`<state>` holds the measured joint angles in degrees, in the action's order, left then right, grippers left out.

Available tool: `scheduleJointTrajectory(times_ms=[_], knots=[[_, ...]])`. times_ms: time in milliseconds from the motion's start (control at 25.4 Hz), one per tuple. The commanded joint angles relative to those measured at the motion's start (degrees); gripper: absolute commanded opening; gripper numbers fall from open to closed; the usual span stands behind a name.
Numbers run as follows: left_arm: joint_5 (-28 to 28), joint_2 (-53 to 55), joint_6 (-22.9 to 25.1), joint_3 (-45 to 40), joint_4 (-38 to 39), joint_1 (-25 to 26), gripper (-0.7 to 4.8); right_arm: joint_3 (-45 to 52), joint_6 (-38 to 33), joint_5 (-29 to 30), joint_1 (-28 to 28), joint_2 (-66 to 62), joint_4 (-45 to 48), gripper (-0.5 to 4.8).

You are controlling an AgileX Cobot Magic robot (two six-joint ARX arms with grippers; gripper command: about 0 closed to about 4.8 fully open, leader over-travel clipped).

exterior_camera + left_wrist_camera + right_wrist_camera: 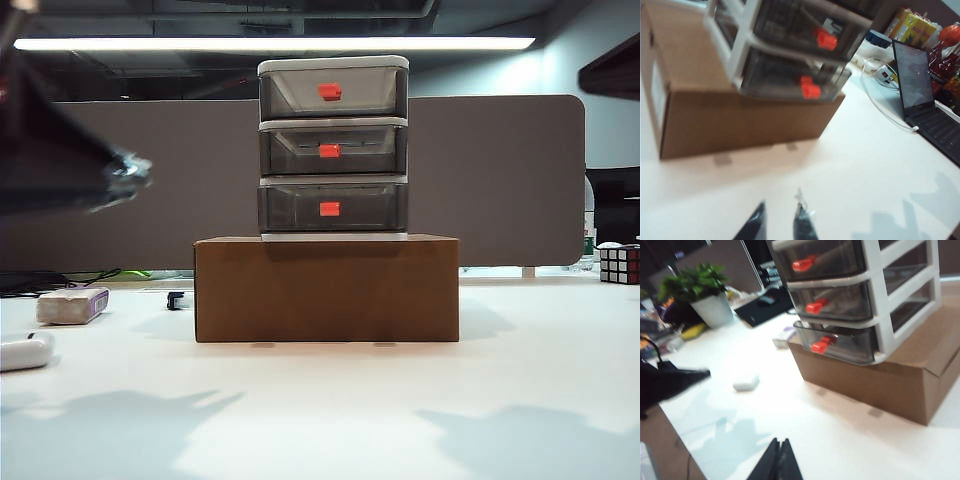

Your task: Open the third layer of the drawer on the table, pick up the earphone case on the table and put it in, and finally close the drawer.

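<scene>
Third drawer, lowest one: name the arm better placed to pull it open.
Probably the left. Its end effector has its fingers slightly apart, facing the third layer's handle. The right end effector appears shut.

Slightly open third layer (pixel 333 208); earphone case (pixel 24 351) left.

Open white table (pixel 330 410) in front of cardboard box (pixel 327 288): free approach. Box lifts the drawer unit (pixel 333 148); third layer (pixel 333 207) faces unobstructed. Left of box: purple-edged block (pixel 72 305), earphone case (pixel 24 351), blurred left arm (pixel 60 150) above them.
</scene>
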<state>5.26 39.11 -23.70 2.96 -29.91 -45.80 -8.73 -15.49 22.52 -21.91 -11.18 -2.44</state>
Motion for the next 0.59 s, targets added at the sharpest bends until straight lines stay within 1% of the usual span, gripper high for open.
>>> scheduleJointTrajectory(times_ms=[39, 79, 158, 276, 315, 355, 394, 473, 512, 552, 591], knots=[[0.07, 6.58, 5.38, 3.98, -4.42, -0.02, 0.67, -3.06, 3.91, -0.07, -0.04, -7.13, 1.31, -0.05], [-0.66, 10.16, 7.39, 6.05, -5.75, 0.0, 0.67, -4.96, 5.75, 0.59, -0.04, -11.34, 1.36, -0.05], [-0.26, 13.7, 7.43, 8.81, -7.13, 0.0, 0.67, -7.74, 7.91, 2.58, -0.04, -17.2, 1.36, -0.05], [0.68, 14.91, 7.3, 11.19, -9.44, 0.2, 0.67, -9.94, 10.01, 3.82, -0.02, -22.77, 1.46, -0.05], [3.19, 15.8, 7.23, 11.39, -10.88, 0.15, 0.67, -10.64, 12.68, 6.51, -0.11, -24.98, 1.84, -0.05], [6.49, 17.66, 7.23, 11.47, -11.28, 0.15, 0.67, -10.78, 12.9, 7.39, -0.11, -26.51, 3.28, -0.05], [7.65, 19.34, 7.21, 11.67, -11.28, 0.04, 0.67, -10.78, 12.9, 7.15, -0.09, -27.21, 4.17, -0.05], [8.28, 22.43, 6.91, 12.13, -11.43, -0.39, 0.67, -10.78, 12.72, 6.88, -0.04, -28.0, 5.51, -0.05], [10.73, 26.23, 5.62, 12.85, -12.63, -1.51, 0.67, -10.78, 12.02, 6.78, -0.09, -28.87, 6.97, -0.05], [12.15, 27.96, 5.31, 13.11, -13.99, -2.34, 0.67, -10.78, 12.07, 6.01, -0.09, -29.42, 7.63, -0.05], [16.87, 32.35, 5.31, 13.86, -18.49, -5.03, 0.67, -10.78, 12.07, 4.24, -0.09, -30.08, 8.66, -0.05]])
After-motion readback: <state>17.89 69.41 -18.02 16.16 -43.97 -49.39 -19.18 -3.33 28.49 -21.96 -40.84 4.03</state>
